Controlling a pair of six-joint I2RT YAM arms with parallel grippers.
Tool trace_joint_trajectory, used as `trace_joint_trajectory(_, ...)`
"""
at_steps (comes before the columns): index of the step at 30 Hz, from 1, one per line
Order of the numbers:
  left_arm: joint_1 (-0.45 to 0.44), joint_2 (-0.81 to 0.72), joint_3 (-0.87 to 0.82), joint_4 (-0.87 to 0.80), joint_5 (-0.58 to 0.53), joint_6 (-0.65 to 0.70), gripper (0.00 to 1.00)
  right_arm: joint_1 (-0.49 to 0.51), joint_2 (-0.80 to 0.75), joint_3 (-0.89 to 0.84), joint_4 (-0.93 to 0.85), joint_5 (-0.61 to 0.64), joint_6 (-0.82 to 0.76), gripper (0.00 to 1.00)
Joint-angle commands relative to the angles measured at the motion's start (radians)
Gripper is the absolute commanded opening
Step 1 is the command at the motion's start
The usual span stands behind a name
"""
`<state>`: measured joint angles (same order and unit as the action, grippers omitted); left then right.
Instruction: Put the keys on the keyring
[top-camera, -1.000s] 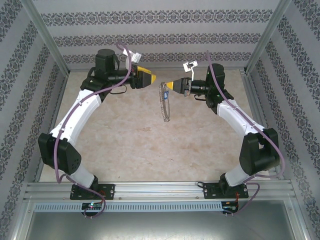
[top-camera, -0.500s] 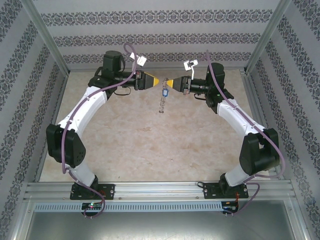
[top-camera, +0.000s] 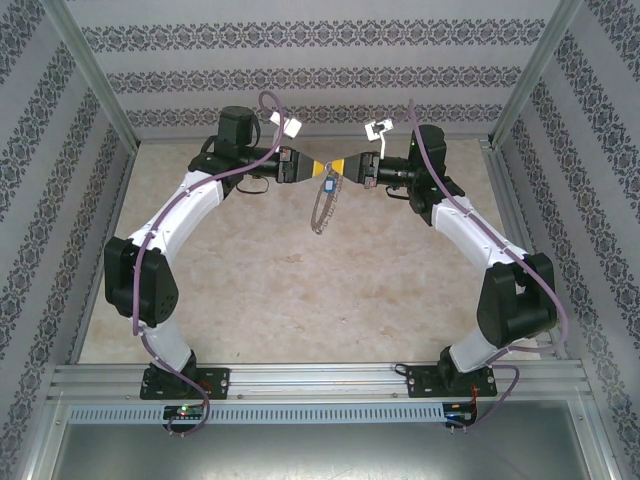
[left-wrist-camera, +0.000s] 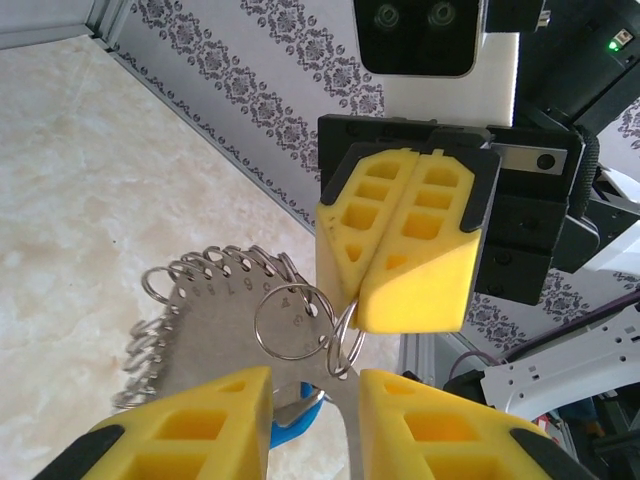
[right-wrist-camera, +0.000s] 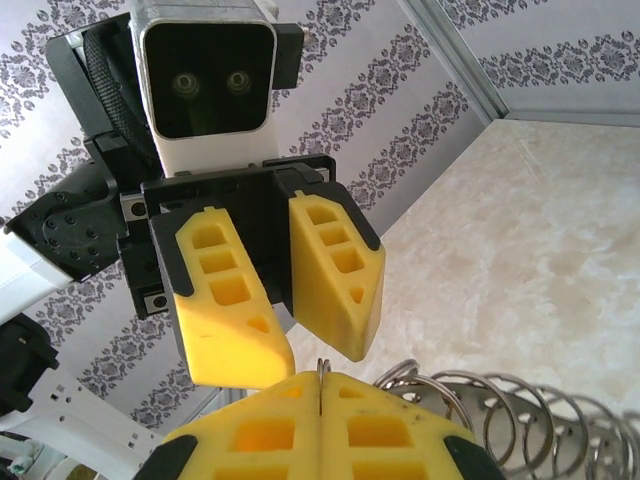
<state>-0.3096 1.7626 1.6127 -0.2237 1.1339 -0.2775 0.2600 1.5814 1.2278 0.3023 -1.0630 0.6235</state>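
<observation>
The keyring, a flat numbered metal plate edged with several small split rings, hangs above the table at the back. My right gripper is shut on one split ring at its top. The blue-headed key dangles just under the grip. My left gripper faces the right one tip to tip. In the left wrist view its jaws stand apart. The plate and the key's blue head show in the gap between them. From the right wrist view nothing sits between the left fingers.
Patterned walls and aluminium posts close in the beige stone-look table on three sides. A metal rail carrying both arm bases runs along the near edge.
My left arm has swung right until its tips meet the right gripper's. Its jaws have narrowed. The hanging keyring has swayed slightly; the right arm has held still.
</observation>
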Motion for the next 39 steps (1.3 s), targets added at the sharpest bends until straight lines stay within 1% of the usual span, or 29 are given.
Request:
trace_joint_trajectory(1,-0.013,-0.008,0.031,0.072,0.035,-0.028,0.29,0.013,0.002,0.038,0.031,-0.005,-0.021,0.0)
trace_joint_trajectory(8,-0.017,-0.006,0.022,0.148,0.061,-0.082,0.34,0.02,0.004,0.042,0.032,-0.01,-0.021,0.0)
trace_joint_trajectory(17,-0.034,0.0,0.023,0.141,0.074,-0.075,0.34,0.028,0.006,0.052,0.033,-0.008,-0.022,0.0)
trace_joint_trajectory(22,-0.036,-0.004,0.021,0.141,0.088,-0.067,0.31,0.029,0.005,0.052,0.03,-0.006,-0.024,0.0)
trace_joint_trajectory(24,-0.037,-0.006,0.017,0.141,0.096,-0.063,0.28,0.029,0.007,0.052,0.029,-0.006,-0.026,0.0)
trace_joint_trajectory(26,-0.036,-0.012,0.013,0.142,0.098,-0.059,0.24,0.028,0.009,0.05,0.029,-0.006,-0.026,0.0)
trace_joint_trajectory(30,-0.036,-0.017,0.012,0.141,0.106,-0.052,0.12,0.028,0.011,0.048,0.029,-0.008,-0.027,0.0)
trace_joint_trajectory(31,-0.036,-0.019,0.01,0.142,0.106,-0.052,0.11,0.028,0.011,0.048,0.029,-0.009,-0.027,0.0)
trace_joint_trajectory(35,-0.037,-0.02,0.009,0.145,0.105,-0.051,0.01,0.029,0.011,0.052,0.027,-0.013,-0.026,0.0)
trace_joint_trajectory(38,-0.036,-0.02,0.006,0.154,0.098,-0.053,0.0,0.029,0.007,0.054,0.031,-0.014,-0.021,0.0)
trace_joint_trajectory(39,-0.037,-0.021,0.003,0.161,0.093,-0.055,0.0,0.026,0.003,0.052,0.039,-0.012,-0.013,0.04)
